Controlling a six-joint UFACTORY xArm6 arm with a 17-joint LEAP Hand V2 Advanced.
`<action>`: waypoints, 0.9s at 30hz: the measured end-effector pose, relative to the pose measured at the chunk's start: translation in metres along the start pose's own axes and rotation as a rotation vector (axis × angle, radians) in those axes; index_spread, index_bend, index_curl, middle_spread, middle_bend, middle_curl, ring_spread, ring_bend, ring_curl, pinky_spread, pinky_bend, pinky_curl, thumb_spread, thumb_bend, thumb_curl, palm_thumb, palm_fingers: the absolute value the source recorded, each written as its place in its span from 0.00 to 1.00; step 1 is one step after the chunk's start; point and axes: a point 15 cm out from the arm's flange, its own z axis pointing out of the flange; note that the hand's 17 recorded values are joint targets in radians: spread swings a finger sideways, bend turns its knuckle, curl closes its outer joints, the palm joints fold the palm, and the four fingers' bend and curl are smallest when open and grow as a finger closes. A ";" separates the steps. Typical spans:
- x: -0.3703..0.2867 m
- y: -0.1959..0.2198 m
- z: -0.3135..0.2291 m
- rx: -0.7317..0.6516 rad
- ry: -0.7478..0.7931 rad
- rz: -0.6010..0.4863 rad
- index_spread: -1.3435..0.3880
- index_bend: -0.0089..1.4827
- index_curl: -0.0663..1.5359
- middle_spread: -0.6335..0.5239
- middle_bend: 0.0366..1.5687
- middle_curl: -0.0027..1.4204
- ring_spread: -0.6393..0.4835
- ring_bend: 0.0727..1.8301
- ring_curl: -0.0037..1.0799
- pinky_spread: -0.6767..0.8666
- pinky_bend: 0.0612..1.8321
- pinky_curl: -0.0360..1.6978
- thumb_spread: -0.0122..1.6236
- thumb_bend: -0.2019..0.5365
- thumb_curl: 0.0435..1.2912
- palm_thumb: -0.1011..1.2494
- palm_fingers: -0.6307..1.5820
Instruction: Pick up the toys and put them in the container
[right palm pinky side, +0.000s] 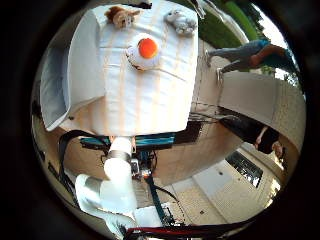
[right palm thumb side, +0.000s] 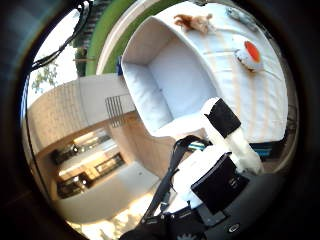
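A fried-egg toy (right palm pinky side: 145, 50), white with an orange yolk, lies in the middle of a table with a striped cloth (right palm pinky side: 150, 100). A brown plush animal (right palm pinky side: 121, 16) and a grey plush animal (right palm pinky side: 181, 22) lie at the cloth's far edge, apart from each other. A white fabric container (right palm thumb side: 150, 50) stands on the table beside the cloth, with nothing showing inside it. My right hand (right palm thumb side: 222, 132) is high above the table and far from every toy. It is open, with a white and black finger reaching out and holding nothing.
The white arm (right palm pinky side: 120, 175) rises from its base at the table's near edge. Tiled paving (right palm pinky side: 240, 95) surrounds the table, with a strip of green lawn (right palm thumb side: 107, 35) and a low brick wall (right palm thumb side: 55, 110) beyond.
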 end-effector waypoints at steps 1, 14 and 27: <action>0.012 -0.004 -0.006 0.004 0.015 0.018 0.68 0.13 0.27 0.61 0.08 0.20 0.83 0.09 0.30 0.70 0.16 0.16 0.79 0.25 0.25 0.63 0.34; 0.086 -0.094 0.019 -0.031 0.022 0.083 0.69 0.11 0.25 0.60 0.09 0.21 0.82 0.12 0.32 0.70 0.18 0.17 0.79 0.24 0.25 0.61 0.35; 0.075 -0.135 0.133 -0.041 0.034 0.050 0.72 0.10 0.22 0.59 0.09 0.22 0.81 0.16 0.33 0.71 0.23 0.18 0.76 0.24 0.26 0.56 0.37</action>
